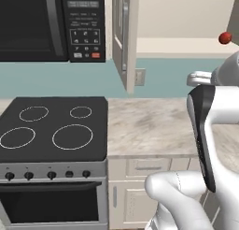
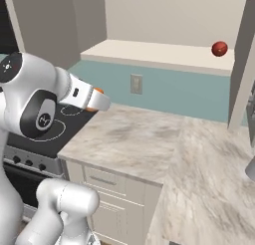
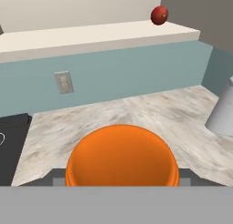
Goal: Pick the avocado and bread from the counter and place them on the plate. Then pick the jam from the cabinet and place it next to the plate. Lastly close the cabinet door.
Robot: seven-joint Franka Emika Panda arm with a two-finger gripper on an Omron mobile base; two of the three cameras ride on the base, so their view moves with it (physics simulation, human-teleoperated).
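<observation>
The jam (image 3: 122, 155) is held between the fingers above the counter (image 3: 136, 114); carrying toward the plate is judged next, red fruit at one o'clock.

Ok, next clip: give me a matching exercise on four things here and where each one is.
Things:
1 red fruit
2 jam
3 stove
4 microwave

Places:
A above the stove
B in the end effector
C on the cabinet shelf
D left of the counter

Pairs: 1-C, 2-B, 3-D, 4-A
</observation>
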